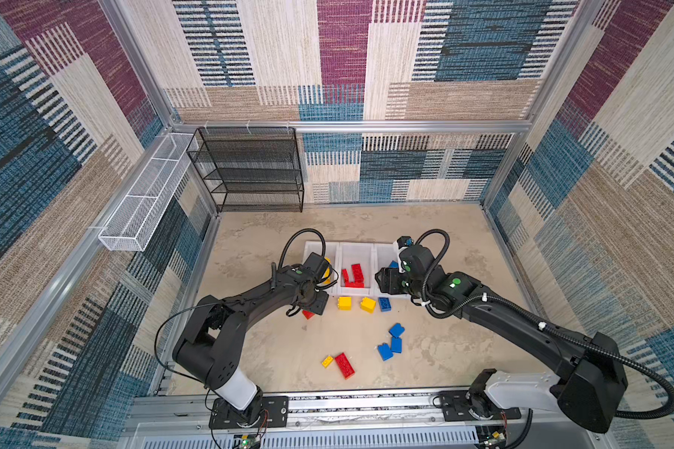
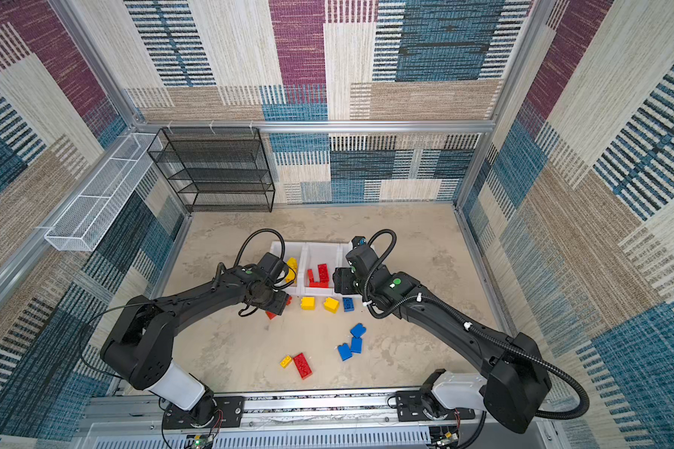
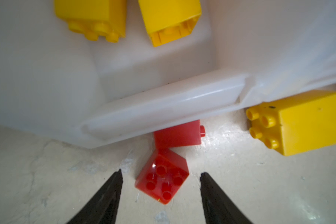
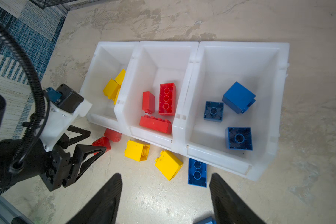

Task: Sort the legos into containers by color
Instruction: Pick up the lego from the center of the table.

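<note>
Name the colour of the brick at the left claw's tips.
Red square studded plastic brick; best in left wrist view.

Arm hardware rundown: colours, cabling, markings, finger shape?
Both arms are black with a white shell near the base: left arm, right arm. A black corrugated hose loops off each wrist; the right one is held by white zip ties. Green round stickers mark the joints. The left gripper and right gripper have black, tapering, pointed fingers.

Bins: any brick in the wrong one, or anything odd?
No mis-sorts: the bins hold one colour each. Oddity: a red brick lies on its side right against the front lip of the yellow bin.
</note>
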Controlling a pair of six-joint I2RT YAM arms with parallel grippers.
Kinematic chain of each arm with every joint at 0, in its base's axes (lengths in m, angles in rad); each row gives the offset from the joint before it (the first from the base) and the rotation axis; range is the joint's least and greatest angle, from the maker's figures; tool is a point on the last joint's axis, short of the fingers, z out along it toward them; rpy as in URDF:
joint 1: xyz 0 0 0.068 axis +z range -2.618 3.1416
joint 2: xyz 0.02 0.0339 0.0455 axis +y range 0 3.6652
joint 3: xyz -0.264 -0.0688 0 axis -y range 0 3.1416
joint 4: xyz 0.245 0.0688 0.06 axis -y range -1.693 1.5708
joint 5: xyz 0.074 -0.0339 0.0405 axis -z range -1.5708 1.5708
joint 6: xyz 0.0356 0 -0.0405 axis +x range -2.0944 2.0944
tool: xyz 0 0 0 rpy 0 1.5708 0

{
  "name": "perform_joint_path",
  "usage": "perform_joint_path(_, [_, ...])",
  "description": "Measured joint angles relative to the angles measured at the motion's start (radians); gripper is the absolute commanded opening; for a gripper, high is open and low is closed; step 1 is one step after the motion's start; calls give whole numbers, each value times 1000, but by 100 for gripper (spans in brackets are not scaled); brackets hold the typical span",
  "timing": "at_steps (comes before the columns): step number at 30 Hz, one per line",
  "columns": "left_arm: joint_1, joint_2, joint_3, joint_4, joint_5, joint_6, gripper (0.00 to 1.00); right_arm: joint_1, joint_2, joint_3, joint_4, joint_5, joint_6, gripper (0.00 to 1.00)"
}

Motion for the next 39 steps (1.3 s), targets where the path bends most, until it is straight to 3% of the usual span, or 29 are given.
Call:
perform_joint_path(23, [-5, 59, 16, -34, 121, -23, 48, 0, -52, -25, -2, 27, 40, 73])
perform_joint_path(30, [-23, 58, 1, -27, 119, -45, 36, -3, -58, -35, -3, 33, 40, 73])
perform_joint_path(39, [-75, 24, -14, -20, 95, -57, 32, -3, -87, -39, -8, 41, 44, 73])
